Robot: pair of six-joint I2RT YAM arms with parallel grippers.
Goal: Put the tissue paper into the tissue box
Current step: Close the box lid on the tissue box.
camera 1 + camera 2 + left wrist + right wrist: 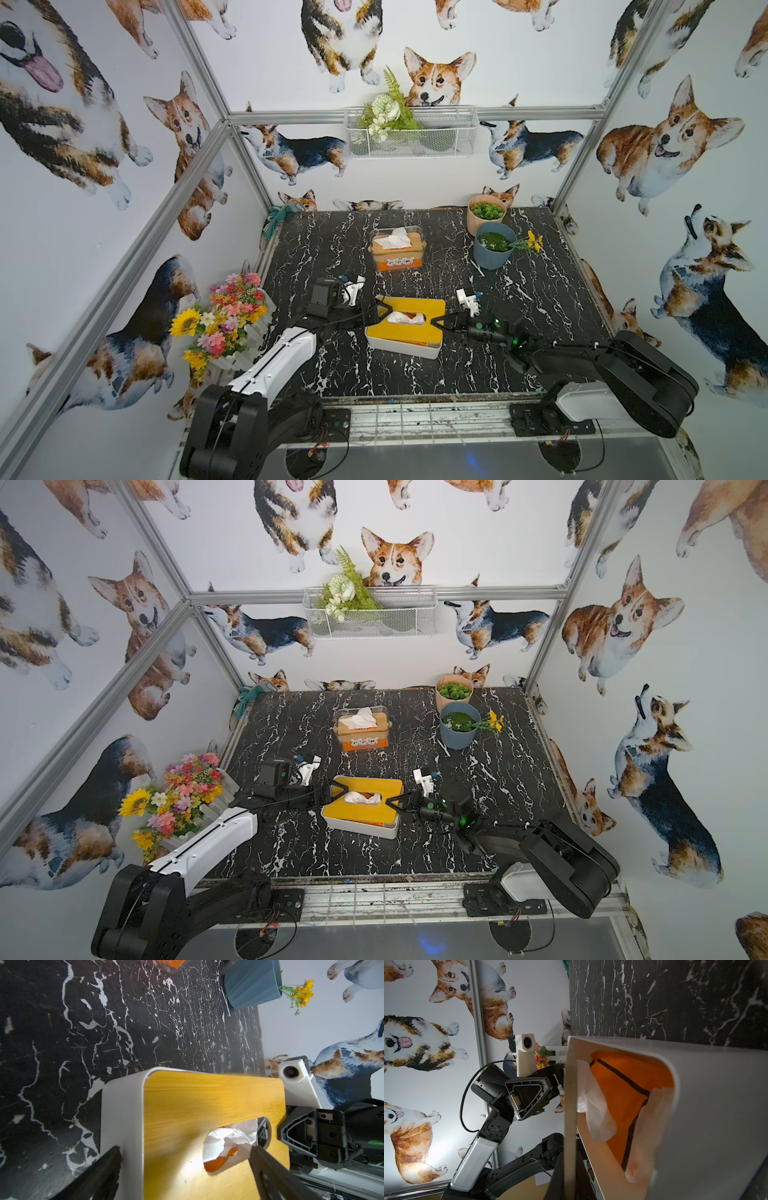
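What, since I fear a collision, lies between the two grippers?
The tissue box, tissue poking through its lid, fills the gap between left gripper and right gripper; both top views show it.

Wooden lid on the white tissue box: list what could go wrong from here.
The right pincer grips the wooden lid by one thin edge, raised off the white box at that end; it could slip and drop askew.
The tissue pokes up through the lid; closing may pinch or tear it.
The open left pincer sits at the box's other end and might shove it.
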